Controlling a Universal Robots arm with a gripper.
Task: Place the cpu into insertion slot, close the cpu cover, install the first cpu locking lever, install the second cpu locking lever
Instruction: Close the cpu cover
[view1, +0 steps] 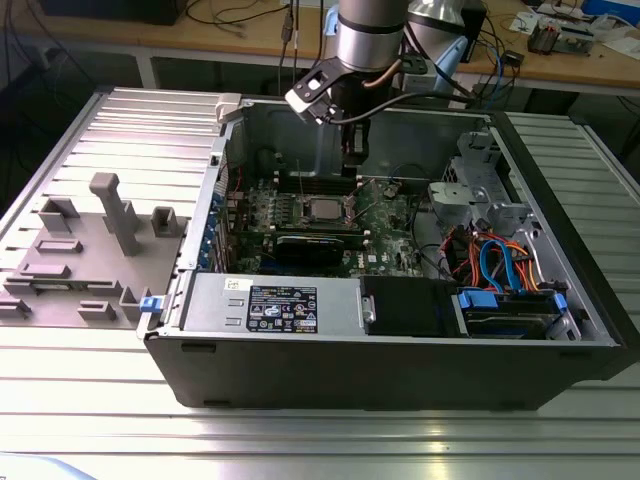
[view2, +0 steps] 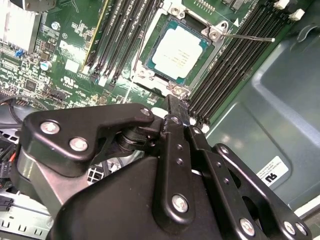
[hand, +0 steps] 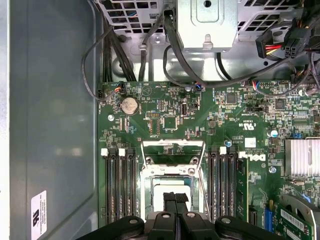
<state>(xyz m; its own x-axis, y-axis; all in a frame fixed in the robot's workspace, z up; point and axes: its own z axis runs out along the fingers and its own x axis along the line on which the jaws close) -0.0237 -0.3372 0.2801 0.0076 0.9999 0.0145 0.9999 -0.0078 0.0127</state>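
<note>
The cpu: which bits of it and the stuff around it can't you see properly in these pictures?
1. First wrist view: the gripper covers part of the cpu.
2. Second wrist view: the gripper's body hides much of the motherboard.
3. Exterior view: the cpu is too small to show whether it sits flat.

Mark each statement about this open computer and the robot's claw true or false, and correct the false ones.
1. The cpu lies in the socket on the motherboard. True.
2. The claw grips the cpu. False: the claw hangs over the motherboard, shut on nothing, and the cpu rests in the socket.
3. The grey moulded tray lies at the exterior view's right of the case. False: it lies at the exterior view's left.
4. A coin cell sits on the motherboard. True.
</note>
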